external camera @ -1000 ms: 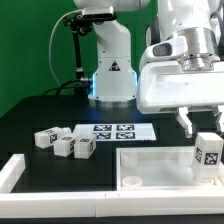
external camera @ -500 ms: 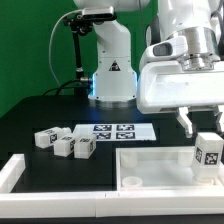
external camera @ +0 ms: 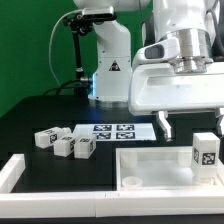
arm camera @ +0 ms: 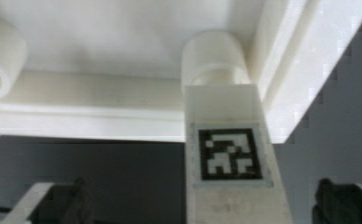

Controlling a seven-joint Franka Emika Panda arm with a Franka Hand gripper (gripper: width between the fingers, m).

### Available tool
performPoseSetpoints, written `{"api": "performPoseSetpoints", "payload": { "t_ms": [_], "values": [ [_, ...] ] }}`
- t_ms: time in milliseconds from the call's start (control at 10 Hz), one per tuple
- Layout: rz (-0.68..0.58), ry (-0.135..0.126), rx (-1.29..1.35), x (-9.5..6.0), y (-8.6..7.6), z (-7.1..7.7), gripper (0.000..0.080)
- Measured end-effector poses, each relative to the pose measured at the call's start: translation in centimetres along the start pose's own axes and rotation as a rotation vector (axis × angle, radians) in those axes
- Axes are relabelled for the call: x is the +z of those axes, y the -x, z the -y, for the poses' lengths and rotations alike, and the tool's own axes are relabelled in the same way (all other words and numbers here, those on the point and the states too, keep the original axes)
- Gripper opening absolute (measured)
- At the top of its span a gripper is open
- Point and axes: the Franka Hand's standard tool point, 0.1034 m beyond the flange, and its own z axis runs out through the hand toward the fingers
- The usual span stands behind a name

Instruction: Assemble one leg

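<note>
Spare legs (external camera: 62,142): in the exterior view we see three more tagged white posts lying in a loose cluster on the black surface (external camera: 30,110) at lower left of the frame, well apart from the arm. We see no risk to them for now.

Marker board (external camera: 114,129): it lies flat at lower centre, just right of the cluster, and carries only tags.

Panel (external camera: 160,166): the large flat white panel sits at lower right; one round hole (external camera: 129,182) shows near its front left corner. If the panel slides under a sideways push, we judge any seating of the leg could go askew.

Leg (external camera: 206,153): the task's leg stands upright on the panel at the far right of the frame, tag facing the camera. In the wrist view the leg (arm camera: 224,140) fills the centre, its round end pointing away toward the panel's white rim.

Gripper (external camera: 186,125): it hangs above and a little to the left of the leg. Its jaws are spread wide and hold nothing; both dark fingertips (arm camera: 50,196) flank the leg with a clear gap on each side.

Risks: we think a descent that is off-centre would let one finger clip the leg's top and tip it over. A closing that meets only one face first could twist the leg or skid it along the panel.
</note>
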Motion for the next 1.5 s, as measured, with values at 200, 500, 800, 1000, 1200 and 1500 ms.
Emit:
{"api": "performPoseSetpoints", "payload": {
  "t_ms": [200,500,800,1000,1200,1500],
  "values": [
    [0.185,-0.026,0.046,0.3,-0.6,1.5,0.0647],
    [0.425,-0.038,0.095,0.3,-1.7,2.1,0.0648],
    [0.497,-0.025,0.088,1.2,-2.2,0.6,0.0648],
    [0.497,-0.023,0.093,1.2,-2.2,0.5,0.0622],
    [0.498,-0.015,0.126,1.2,-2.2,0.5,0.0281],
    [0.490,0.031,0.322,1.3,-2.2,0.5,0.0284]
  ]
}}
